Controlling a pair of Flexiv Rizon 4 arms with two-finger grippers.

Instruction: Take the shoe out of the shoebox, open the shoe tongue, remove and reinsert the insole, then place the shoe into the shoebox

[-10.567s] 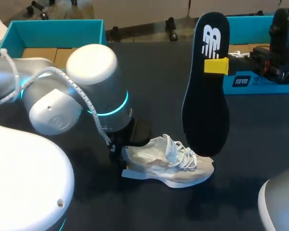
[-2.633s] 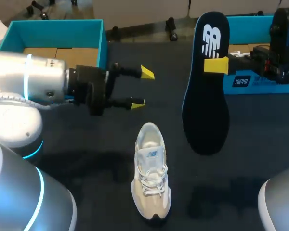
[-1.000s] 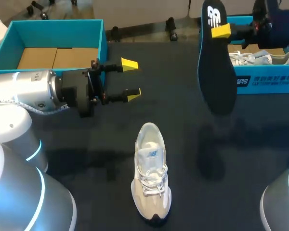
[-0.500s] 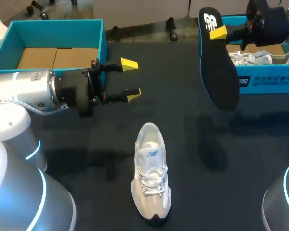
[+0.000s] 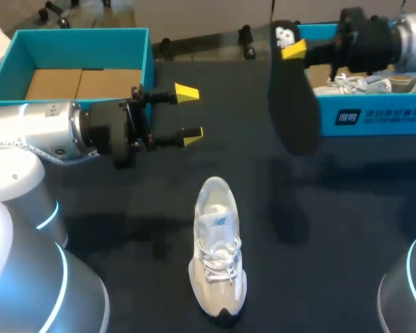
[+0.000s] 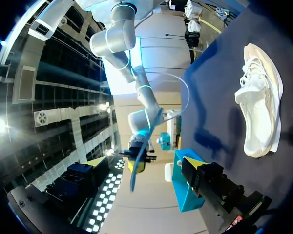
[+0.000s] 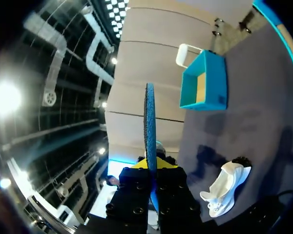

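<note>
- Shoe [image 5: 217, 253]: pale lace-up trainer, standing on its sole on the dark desk [image 5: 347, 222], near the front middle. The heel opening faces the far edge and the toe the near edge. It is laced, and the tongue label shows. It is well apart from both grippers.
- Insole [image 5: 291, 97]: dark, with a pale mark at its upper end. It is held in the air above the desk, hanging lengthwise from that end. It lies to the far right of the shoe, well apart from it, and just beside the left end of the right shoebox [image 5: 374, 118].
- Right gripper [image 5: 295, 50]: comes in from the far right, above the right shoebox. Its fingers pinch the insole from two sides near its upper end. The right wrist view shows the insole edge-on between the yellow tips.
- Left gripper [image 5: 188, 114]: held level above the desk, beyond the shoe's heel and to its left, pointing towards the right. Its fingers are spread wide and hold nothing.
- Left shoebox [image 5: 76, 41]: teal and open, at the far left of the desk, with its brown cardboard floor showing.
- Right shoebox: teal and open, at the far right.
- Second shoe [image 5: 360, 84]: pale, lying inside the right shoebox.
</note>
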